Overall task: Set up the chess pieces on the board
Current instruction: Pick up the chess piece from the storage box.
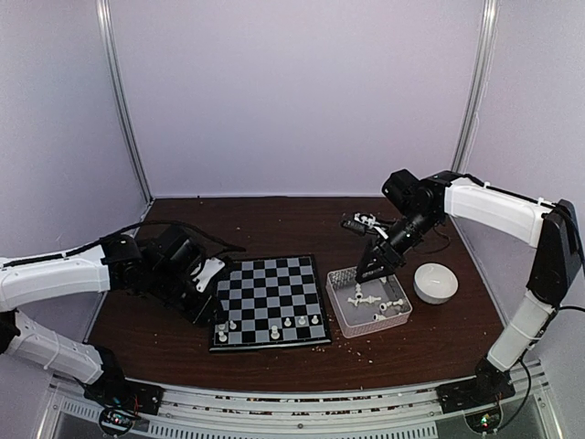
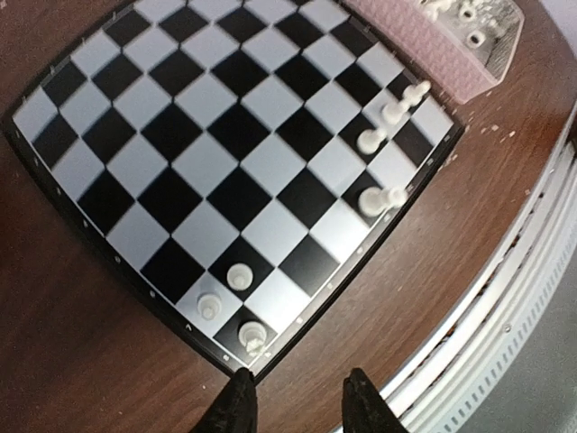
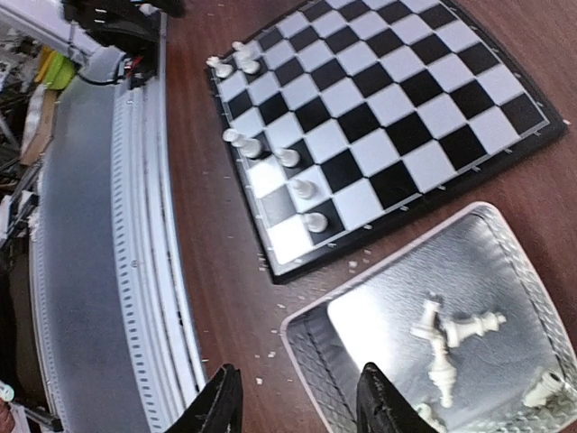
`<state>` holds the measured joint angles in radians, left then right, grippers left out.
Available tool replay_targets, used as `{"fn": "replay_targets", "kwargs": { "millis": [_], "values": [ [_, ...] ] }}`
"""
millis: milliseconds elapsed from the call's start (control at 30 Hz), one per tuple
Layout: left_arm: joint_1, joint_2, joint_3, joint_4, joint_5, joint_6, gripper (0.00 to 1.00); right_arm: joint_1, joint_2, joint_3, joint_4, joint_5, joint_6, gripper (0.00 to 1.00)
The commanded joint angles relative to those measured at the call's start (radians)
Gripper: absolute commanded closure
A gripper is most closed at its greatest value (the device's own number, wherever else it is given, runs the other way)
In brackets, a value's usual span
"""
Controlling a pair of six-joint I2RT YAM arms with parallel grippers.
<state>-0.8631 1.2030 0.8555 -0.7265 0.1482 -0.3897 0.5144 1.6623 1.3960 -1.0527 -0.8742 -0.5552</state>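
I observe the flat square black-and-pale checked board point(image 1: 271, 300) lying on the dark brown table point(image 1: 274, 224), between the two arms.

Small white plastic chess pieces point(image 1: 302, 320) stand on its two nearest rows only: three at the near left corner and four towards the near right. The other squares are bare.

More white pieces lie on their sides in the clear rectangular plastic tray point(image 1: 340, 311), which sits just right of the board. A round white bowl point(image 1: 436, 282) stands right of the tray. Pale crumbs point(image 1: 361, 346) are scattered on the table near the tray.

The left gripper point(image 2: 302, 406) hangs just outside the board's near left corner, fingers apart and holding nothing.

The right gripper point(image 3: 299, 401) is above the tray's edge, fingers apart, nothing between them.
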Motion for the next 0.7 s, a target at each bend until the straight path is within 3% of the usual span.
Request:
{"fn": "replay_targets", "kwargs": {
  "millis": [0,167,467,667],
  "values": [
    [-0.002,-0.005,0.146,0.032,0.002,0.061,0.67,-0.017,0.053,-0.016,0.087,0.277,0.029,0.6],
    [-0.002,0.056,0.196,0.252,-0.047,0.073,0.67,-0.016,0.098,-0.065,0.118,0.471,-0.012,0.63],
    [-0.002,0.272,0.255,0.627,0.04,-0.013,0.65,0.012,0.15,-0.163,0.156,0.526,-0.048,0.6],
    [-0.002,0.339,0.316,0.624,0.076,-0.018,0.65,0.077,0.149,-0.175,0.241,0.548,0.023,0.62]
  ]
}}
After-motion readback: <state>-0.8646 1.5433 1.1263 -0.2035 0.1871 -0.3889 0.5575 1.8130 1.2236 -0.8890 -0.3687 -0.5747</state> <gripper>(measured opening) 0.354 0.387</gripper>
